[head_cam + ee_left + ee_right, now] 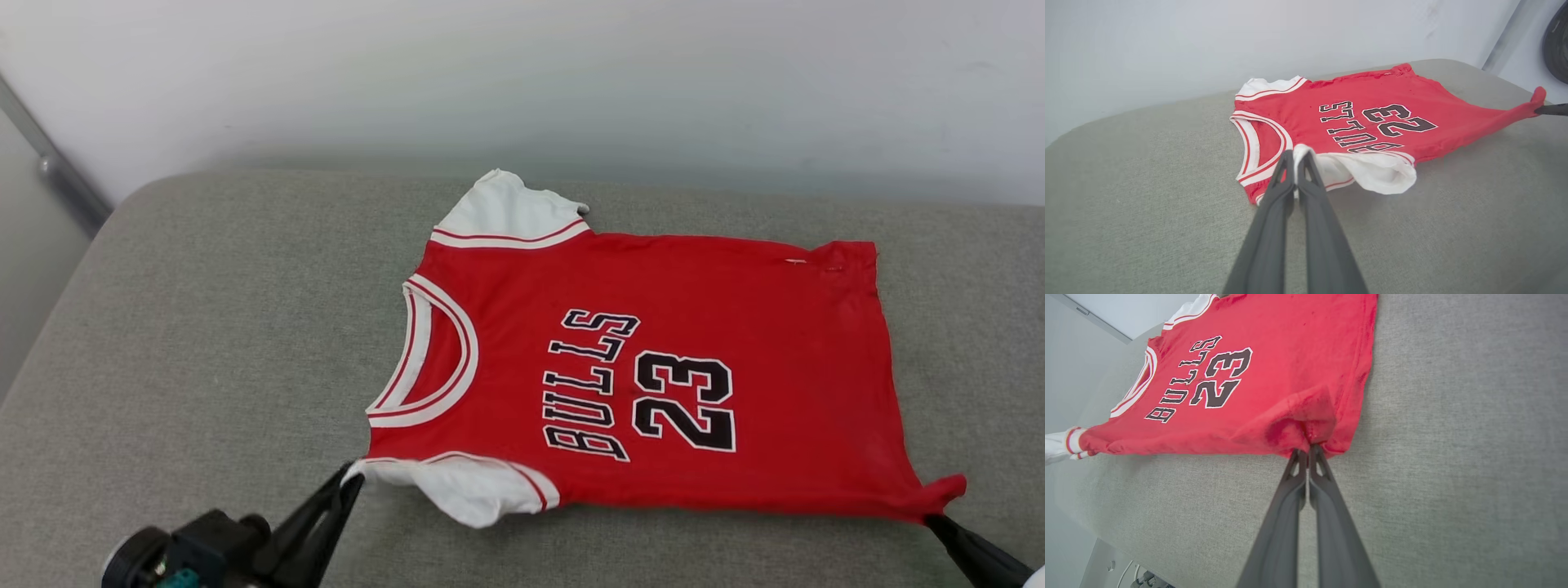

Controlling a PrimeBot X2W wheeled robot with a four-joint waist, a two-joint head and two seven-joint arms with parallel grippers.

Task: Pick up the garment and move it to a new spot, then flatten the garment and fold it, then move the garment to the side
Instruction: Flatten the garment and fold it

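As you look down from the head camera, a red shirt (653, 359) lies spread flat, lettering up, near the middle of a grey cushion (204, 327), with its collar (457, 359) toward your left and its hem toward your right. Your left gripper (353, 478) sits at the near white sleeve (473, 490) — its jaws are pressed together on the sleeve's edge. Your right gripper (935, 520) is at the near hem corner (947, 490), jaws clamped on a bunched bit of red cloth pulled into a small point. The far sleeve (506, 212) rests near a pale wall (571, 82).
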